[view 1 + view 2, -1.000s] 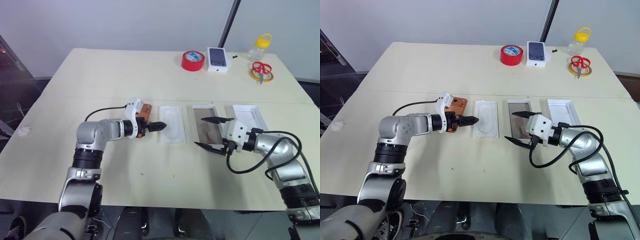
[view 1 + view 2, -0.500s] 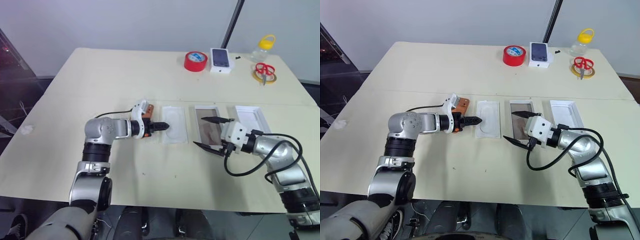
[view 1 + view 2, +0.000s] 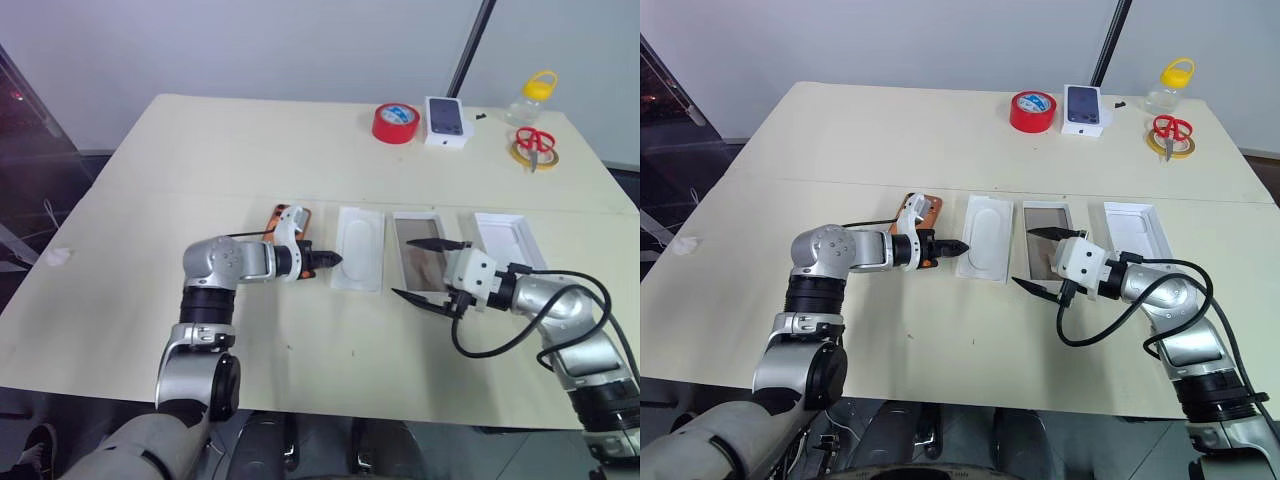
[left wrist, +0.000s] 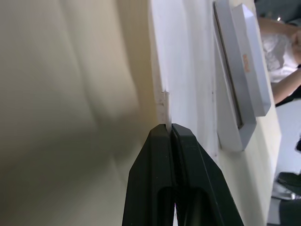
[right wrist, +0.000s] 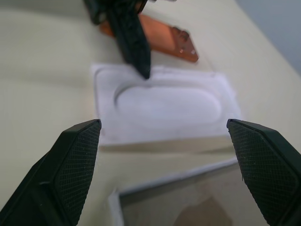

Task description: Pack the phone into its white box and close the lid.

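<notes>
The orange phone (image 3: 283,213) lies back up on the table, its near end hidden behind my left wrist. To its right lies a white insert tray (image 3: 360,250) with an oval recess. My left gripper (image 3: 335,259) is shut at the tray's left edge, and a thin strip of the rim runs in between its fingertips (image 4: 160,134). Right of the tray lies the open box, white-bordered with a dull brownish inside. My right gripper (image 3: 422,270) stands open over the box's near end, nothing between its fingers. The white lid (image 3: 505,238) sits farthest right, open side up.
At the table's far side stand a red tape roll (image 3: 396,122), a small white box with a dark phone picture (image 3: 447,120), a yellow-capped bottle (image 3: 532,93) and red scissors (image 3: 533,145) on a yellow ring. A crumpled white scrap (image 3: 55,257) lies far left.
My left gripper has closed from wide open to shut and shifted right to the tray's edge, baring more of the phone. The right gripper stayed open in place. The camera view shifted.
</notes>
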